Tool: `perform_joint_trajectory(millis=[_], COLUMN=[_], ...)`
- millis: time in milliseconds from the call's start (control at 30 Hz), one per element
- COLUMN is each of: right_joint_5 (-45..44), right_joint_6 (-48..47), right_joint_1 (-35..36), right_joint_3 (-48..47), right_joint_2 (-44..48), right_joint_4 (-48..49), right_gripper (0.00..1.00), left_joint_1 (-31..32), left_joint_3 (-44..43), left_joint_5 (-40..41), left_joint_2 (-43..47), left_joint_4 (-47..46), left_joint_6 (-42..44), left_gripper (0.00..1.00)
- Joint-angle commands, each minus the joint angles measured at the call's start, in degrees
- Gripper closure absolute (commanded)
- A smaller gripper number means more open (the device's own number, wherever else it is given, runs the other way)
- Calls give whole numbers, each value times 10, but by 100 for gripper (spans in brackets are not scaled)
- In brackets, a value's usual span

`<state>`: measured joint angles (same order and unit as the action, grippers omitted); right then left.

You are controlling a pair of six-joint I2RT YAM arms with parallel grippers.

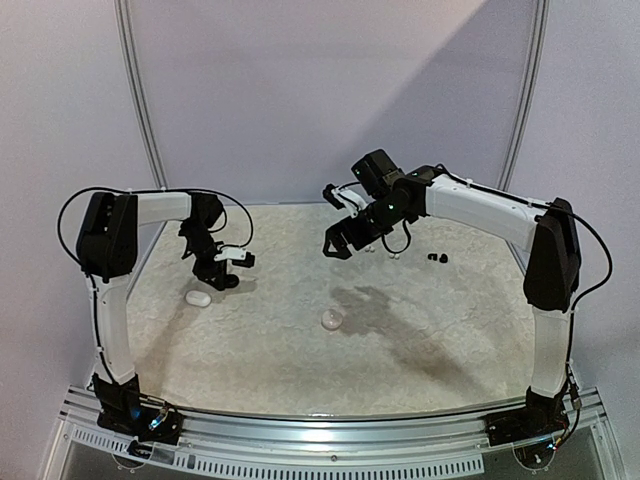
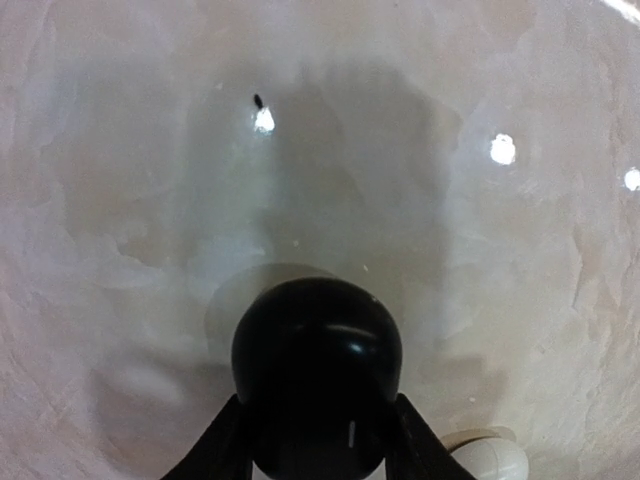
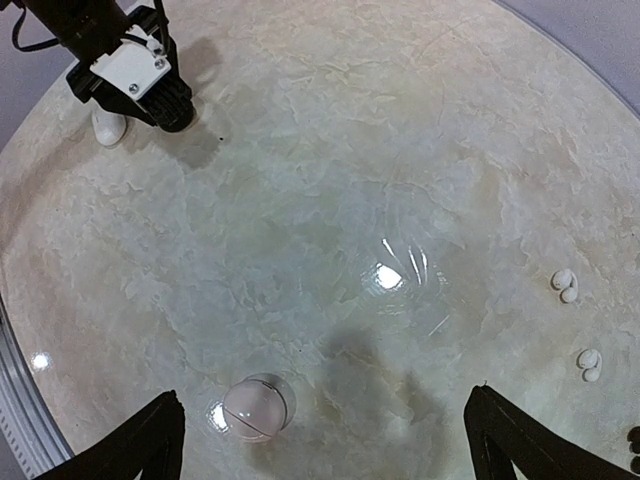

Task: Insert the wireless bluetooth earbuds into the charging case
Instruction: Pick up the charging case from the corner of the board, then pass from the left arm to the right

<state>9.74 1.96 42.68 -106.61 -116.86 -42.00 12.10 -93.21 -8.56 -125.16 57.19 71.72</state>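
Observation:
My left gripper [image 1: 222, 270] is shut on a black pebble-shaped charging case [image 2: 317, 365], held low at the table's left. A white case [image 1: 197, 298] lies just beside it and shows in the left wrist view [image 2: 490, 458]. A pinkish-white round case [image 1: 331, 319] lies closed at mid-table and shows in the right wrist view [image 3: 258, 407]. My right gripper [image 1: 336, 221] hangs open and empty well above the table, its midpoint [image 3: 325, 450] a little right of that case. Two pairs of white earbuds [image 3: 565, 286] [image 3: 589, 365] lie to the right. A black pair [image 1: 437, 259] lies further right.
The marbled rectangular tabletop [image 1: 300, 370] runs down to a metal rail at the near edge. The grey back wall stands behind the arms. The left arm's wrist [image 3: 130, 70] shows at the top left of the right wrist view.

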Motion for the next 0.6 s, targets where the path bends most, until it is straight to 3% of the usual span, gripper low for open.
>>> perform_joint_trajectory(millis=[0, 200, 367, 467, 567], right_joint_5=[-15, 15, 73, 109, 176], right_joint_6=[18, 93, 197, 233, 273], right_joint_1=[-3, -37, -68, -67, -51], right_joint_3=[1, 4, 6, -23, -33], right_joint_2=[8, 27, 47, 39, 28], right_joint_4=[2, 34, 102, 115, 155], right_gripper=[1, 1, 9, 21, 29], left_joint_1=[11, 37, 72, 112, 170], left_joint_3=[17, 17, 2, 32, 118], left_joint_5=[-11, -25, -4, 18, 48], left_joint_2=[23, 135, 236, 306, 391], left_joint_4=[6, 71, 132, 80, -70], left_joint_6=[-3, -7, -18, -28, -21], left_gripper=[79, 98, 100, 100, 100])
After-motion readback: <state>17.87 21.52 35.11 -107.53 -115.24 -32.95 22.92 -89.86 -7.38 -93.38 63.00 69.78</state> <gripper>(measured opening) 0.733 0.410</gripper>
